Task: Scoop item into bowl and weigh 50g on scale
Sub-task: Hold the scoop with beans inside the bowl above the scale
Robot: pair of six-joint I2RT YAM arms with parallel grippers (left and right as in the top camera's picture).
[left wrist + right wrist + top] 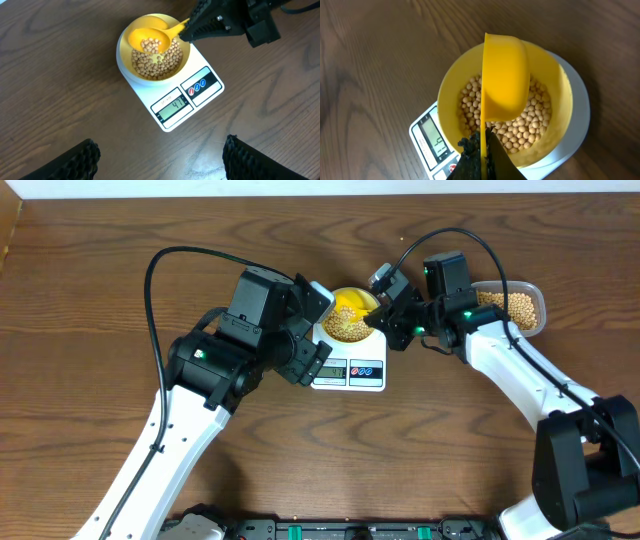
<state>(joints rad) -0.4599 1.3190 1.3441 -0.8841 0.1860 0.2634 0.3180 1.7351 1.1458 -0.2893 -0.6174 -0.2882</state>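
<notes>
The scale [350,370] stands on the wooden table with the bowl [348,320] on it; the bowl is yellow inside and pale outside. Tan beans [157,62] cover the bowl's bottom. The display [172,107] reads 47. My right gripper [385,317] is shut on the handle of a yellow scoop [145,37], tilted on its side over the bowl with a few beans in it. The right wrist view shows the scoop [505,75], bowl rim [560,95], beans [530,120] and gripper [483,142]. My left gripper [315,330] is open and empty, above the table beside the scale; its fingers [160,160] frame bare wood.
A clear plastic tub [515,308] holding more beans sits at the right, behind the right arm. The scale's three coloured buttons [197,86] are beside the display. Both arms crowd the space around the scale.
</notes>
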